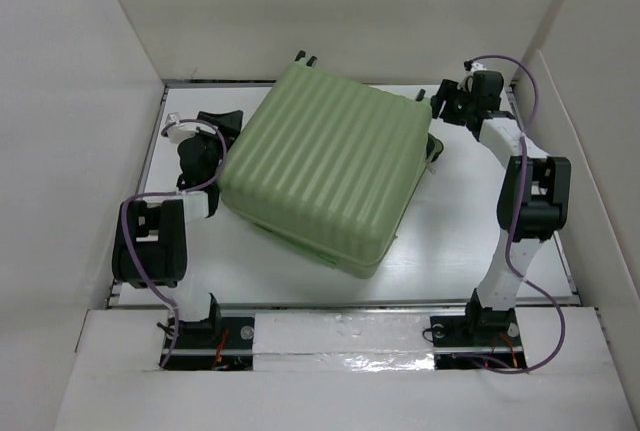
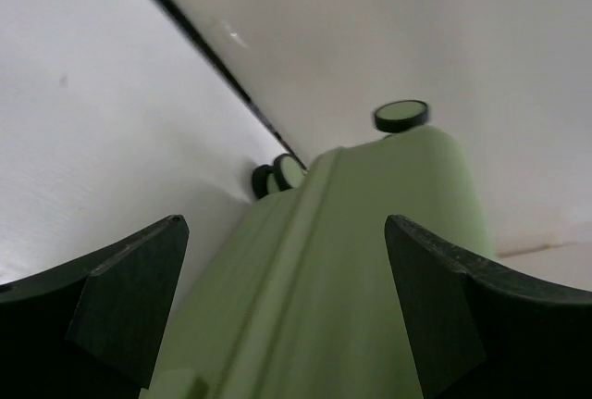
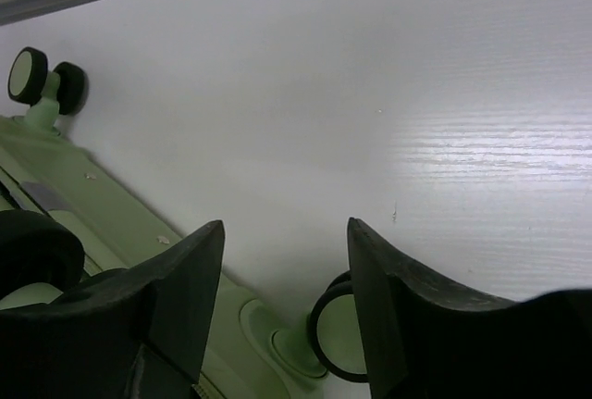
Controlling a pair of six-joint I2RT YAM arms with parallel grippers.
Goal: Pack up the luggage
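The luggage [image 1: 325,166], closed, lies flat mid-table [image 1: 455,236], skewed. Its long axis runs from near-left to far-right, with the caster end toward the far wall. Left gripper [image 2: 285,225]: jaws wide apart, straddling a shell edge, gripping nothing. Right gripper [image 3: 285,237]: jaws parted and empty, beside a caster [image 3: 335,339].

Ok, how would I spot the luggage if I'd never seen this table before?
Find the white table in the view from above. Lying flat across its middle is the luggage, the biggest thing there. It is the only light-green thing, with ridges running over its closed shell and little black wheels at its far end.
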